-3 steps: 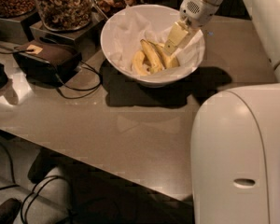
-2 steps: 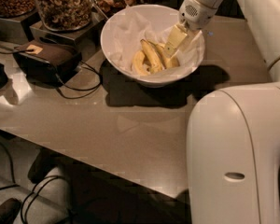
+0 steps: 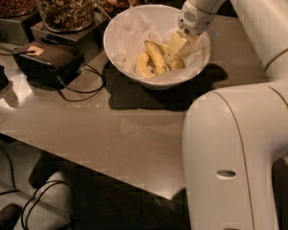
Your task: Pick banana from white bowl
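Your gripper (image 3: 173, 54) has sunk a little lower and further left into the white bowl (image 3: 134, 78) on the counter (image 3: 110, 128), and its tip now sits at the right of the fruit, just beside the banana (image 3: 156, 57). That banana lies middle of three on the crumpled paper (image 3: 129, 28), immediately left of the gripper, its long axis running from the stem at the far left toward the near right. The gripper is part open, so judge your closing line across that axis, not along it.
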`<control>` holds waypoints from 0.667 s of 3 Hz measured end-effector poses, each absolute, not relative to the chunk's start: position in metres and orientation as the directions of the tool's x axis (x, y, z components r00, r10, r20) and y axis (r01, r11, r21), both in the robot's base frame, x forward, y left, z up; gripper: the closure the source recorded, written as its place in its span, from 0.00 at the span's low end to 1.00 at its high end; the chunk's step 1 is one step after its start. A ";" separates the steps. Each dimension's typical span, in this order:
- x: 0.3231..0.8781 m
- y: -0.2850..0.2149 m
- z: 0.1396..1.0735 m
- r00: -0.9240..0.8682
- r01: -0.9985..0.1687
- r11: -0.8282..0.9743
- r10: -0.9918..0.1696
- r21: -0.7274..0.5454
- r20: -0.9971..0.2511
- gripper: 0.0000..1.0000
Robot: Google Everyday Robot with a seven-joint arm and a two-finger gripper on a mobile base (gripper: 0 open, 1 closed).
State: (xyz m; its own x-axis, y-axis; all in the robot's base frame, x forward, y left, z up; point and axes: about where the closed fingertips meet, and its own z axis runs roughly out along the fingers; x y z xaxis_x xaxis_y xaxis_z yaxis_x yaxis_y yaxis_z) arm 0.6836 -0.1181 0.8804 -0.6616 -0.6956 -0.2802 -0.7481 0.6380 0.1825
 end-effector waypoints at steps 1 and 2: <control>0.685 -0.112 0.873 -0.654 -0.755 0.628 -0.708 0.186 -0.265 0.45; 0.685 -0.111 0.870 -0.650 -0.760 0.622 -0.715 0.189 -0.258 0.47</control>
State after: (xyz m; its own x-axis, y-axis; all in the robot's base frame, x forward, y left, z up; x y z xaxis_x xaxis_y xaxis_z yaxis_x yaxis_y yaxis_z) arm 0.6846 -0.1105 0.8703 -0.6498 -0.7150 -0.2581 -0.7597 0.6222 0.1891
